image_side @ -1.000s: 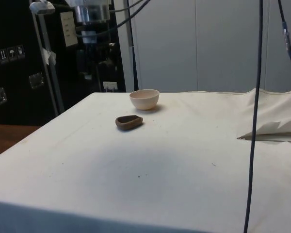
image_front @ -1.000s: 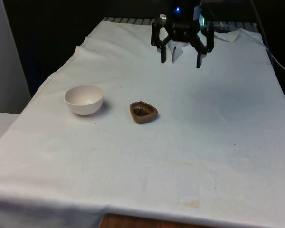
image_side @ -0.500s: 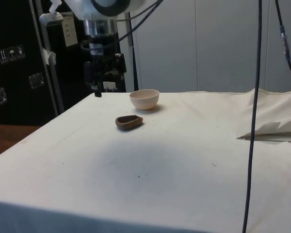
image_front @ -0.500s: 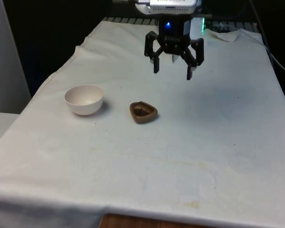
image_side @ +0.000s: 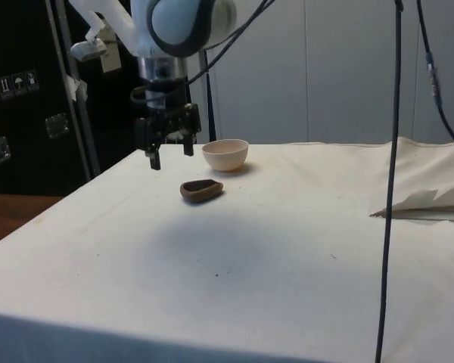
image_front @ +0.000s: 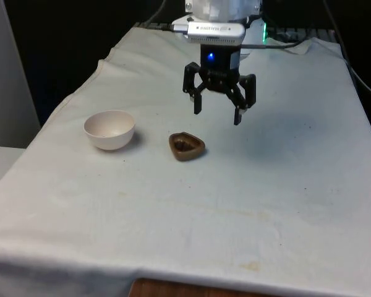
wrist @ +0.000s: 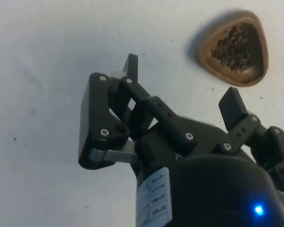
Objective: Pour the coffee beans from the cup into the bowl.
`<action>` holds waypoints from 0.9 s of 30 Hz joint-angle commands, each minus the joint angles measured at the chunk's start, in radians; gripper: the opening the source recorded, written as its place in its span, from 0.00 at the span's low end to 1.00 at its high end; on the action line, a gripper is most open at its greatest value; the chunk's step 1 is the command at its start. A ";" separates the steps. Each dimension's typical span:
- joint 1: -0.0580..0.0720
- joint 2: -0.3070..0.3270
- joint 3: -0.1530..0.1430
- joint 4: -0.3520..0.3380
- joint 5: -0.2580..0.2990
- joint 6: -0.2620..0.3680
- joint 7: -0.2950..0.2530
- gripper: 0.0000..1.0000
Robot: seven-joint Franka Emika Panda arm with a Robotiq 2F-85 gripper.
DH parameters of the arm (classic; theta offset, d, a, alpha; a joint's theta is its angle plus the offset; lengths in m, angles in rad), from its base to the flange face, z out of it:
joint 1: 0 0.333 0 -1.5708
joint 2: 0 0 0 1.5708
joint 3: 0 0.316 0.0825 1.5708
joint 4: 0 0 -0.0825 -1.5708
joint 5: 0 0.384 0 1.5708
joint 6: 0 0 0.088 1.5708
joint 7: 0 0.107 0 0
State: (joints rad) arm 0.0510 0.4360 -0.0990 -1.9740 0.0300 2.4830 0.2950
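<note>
The black two-finger gripper [image_front: 216,112] hung in the air above the white tablecloth [image_front: 284,185], its fingers spread wide apart and holding nothing. It stood on the far side of the small brown rounded-triangular cup [image_front: 187,146], slightly toward the front view's right of it, and clear of contact. In the side view the gripper [image_side: 169,154] was likewise above the cloth, just beside the cup [image_side: 201,190] and not touching it. The wrist view showed the cup [wrist: 233,48] upright on the cloth with dark coffee beans [wrist: 233,46] lying inside it, beyond the fingertips [wrist: 130,64]. The white round ceramic bowl [image_front: 109,129] stood upright on the cloth at the front view's left of the cup, near it but apart; its interior appeared bare. In the side view the bowl [image_side: 225,154] sat behind the cup.
</note>
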 commanded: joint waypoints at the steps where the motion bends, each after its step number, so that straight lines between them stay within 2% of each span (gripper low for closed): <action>1: 0.006 0.008 -0.010 -0.001 -0.012 0.020 0.016 1.00; 3: 0.007 0.018 -0.013 0.000 -0.014 0.032 0.021 1.00; 4: 0.000 0.015 -0.004 0.000 -0.002 0.021 0.007 1.00; 5: 0.007 0.023 -0.015 0.000 -0.015 0.038 0.023 1.00; 10: 0.008 0.050 -0.024 0.006 -0.029 0.059 0.046 1.00; 11: 0.000 0.045 -0.014 0.003 -0.020 0.053 0.035 1.00; 12: 0.008 0.054 -0.026 0.009 -0.033 0.060 0.051 1.00; 19: 0.008 0.091 -0.033 0.034 -0.061 0.063 0.095 1.00; 20: 0.000 0.082 -0.022 0.030 -0.051 0.055 0.080 1.00; 21: 0.007 0.100 -0.034 0.040 -0.066 0.063 0.107 1.00; 27: 0.008 0.124 -0.036 0.052 -0.067 0.065 0.137 1.00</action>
State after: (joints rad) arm 0.0510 0.5510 -0.1260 -1.9250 -0.0290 2.5390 0.4110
